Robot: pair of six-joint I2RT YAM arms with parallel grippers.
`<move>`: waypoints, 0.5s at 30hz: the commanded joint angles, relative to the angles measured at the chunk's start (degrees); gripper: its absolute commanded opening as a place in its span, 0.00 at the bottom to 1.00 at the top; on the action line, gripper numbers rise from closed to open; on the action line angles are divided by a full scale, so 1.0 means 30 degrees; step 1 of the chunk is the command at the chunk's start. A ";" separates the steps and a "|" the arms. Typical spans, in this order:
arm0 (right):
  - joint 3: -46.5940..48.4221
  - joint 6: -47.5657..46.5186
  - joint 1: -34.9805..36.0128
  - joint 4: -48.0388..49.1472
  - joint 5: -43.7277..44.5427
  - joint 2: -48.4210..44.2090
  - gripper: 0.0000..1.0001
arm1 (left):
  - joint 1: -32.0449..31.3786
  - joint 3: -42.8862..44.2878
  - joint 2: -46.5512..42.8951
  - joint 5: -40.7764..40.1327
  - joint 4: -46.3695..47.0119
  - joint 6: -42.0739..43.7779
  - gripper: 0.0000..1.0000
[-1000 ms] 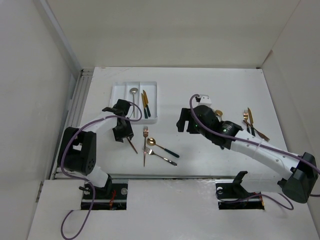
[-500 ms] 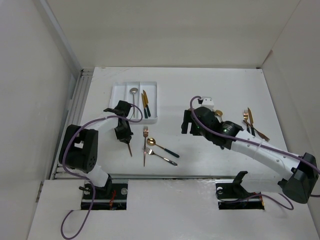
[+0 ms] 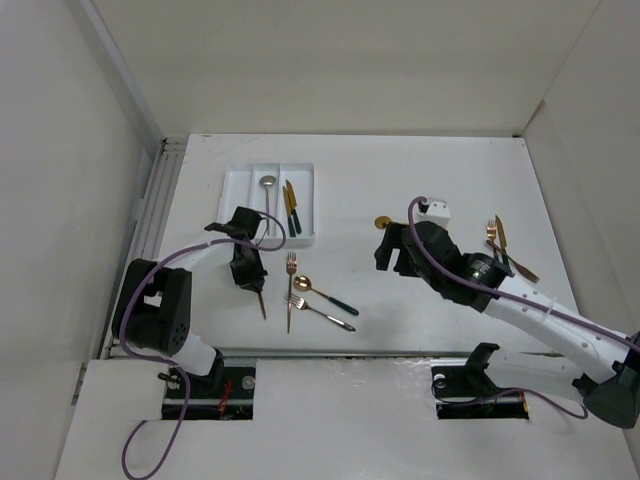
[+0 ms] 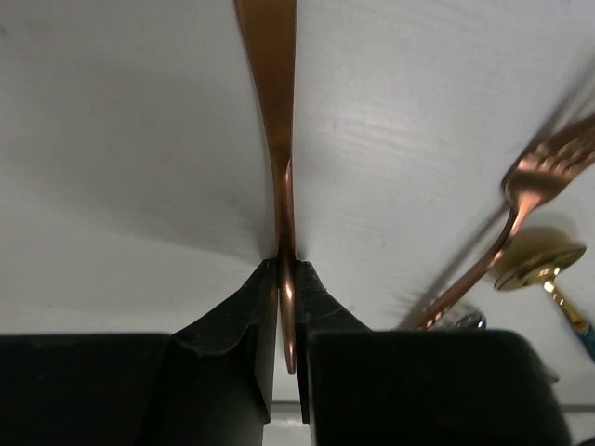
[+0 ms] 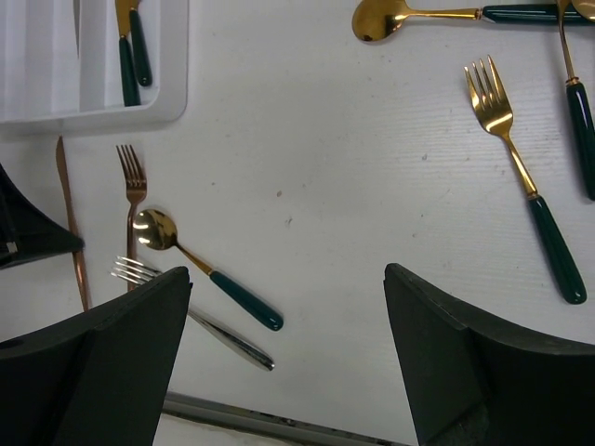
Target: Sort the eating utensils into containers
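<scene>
**Left gripper**: clenched tight on a copper utensil, which is pinched edge-on between both fingers. Its shaft runs on past the fingertips over the table. Whether it touches the surface cannot be told. The hand sits just beside the tray's near edge.

**Right gripper**: fingers spread wide, holding and touching nothing, above bare table.

**Tray**: far left of the table.
- Middle compartment: silver spoon.
- Right compartment: two green-handled knives.

**Loose, near the left hand:**
- copper fork
- gold spoon with green handle
- silver fork

**Loose, right side:**
- second gold spoon
- gold fork

**Open room:** a bare strip between the middle group and the right-hand pieces, and a bare band along the far edge.
</scene>
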 commanded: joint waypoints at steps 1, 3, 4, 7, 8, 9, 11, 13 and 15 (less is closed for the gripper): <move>-0.0122 0.0335 0.0162 -0.0101 0.0503 -0.0588 0.90 | -0.0605 0.0853 -0.1283 0.1260 -0.3104 0.0314 0.00; -0.0122 0.0335 0.0162 -0.0277 0.0503 -0.0791 0.90 | -0.1101 0.1324 -0.2013 0.1466 -0.3725 0.0316 0.00; -0.0122 0.0335 0.0162 -0.0277 0.0503 -0.0793 0.90 | -0.1277 0.1558 -0.2221 0.1669 -0.3989 0.0490 0.00; 0.0052 0.0335 0.0162 -0.0103 0.0298 -0.0969 0.90 | -0.1948 0.2320 -0.3068 0.1846 -0.4460 0.0727 0.00; 0.0054 0.0335 0.0162 -0.0101 0.0124 -0.0969 0.90 | -0.2126 0.2496 -0.3275 0.2020 -0.4692 0.0727 0.00; 0.0054 0.0335 0.0162 -0.0101 0.0123 -0.0969 0.90 | -0.2302 0.2788 -0.3451 0.2022 -0.4694 0.0988 0.00; 0.0054 0.0335 0.0162 0.0074 0.0123 -0.0969 0.90 | -0.2683 0.3228 -0.3685 0.2022 -0.4694 0.1222 0.00; 0.0259 0.0161 0.0162 0.0277 0.0123 -0.0969 0.90 | -0.2859 0.4310 -0.3688 0.2198 -0.4316 0.1428 0.00; 0.0464 -0.0044 0.0162 0.0514 0.0123 -0.0734 0.90 | -0.3153 0.5424 -0.3688 0.2022 -0.4314 0.1808 0.00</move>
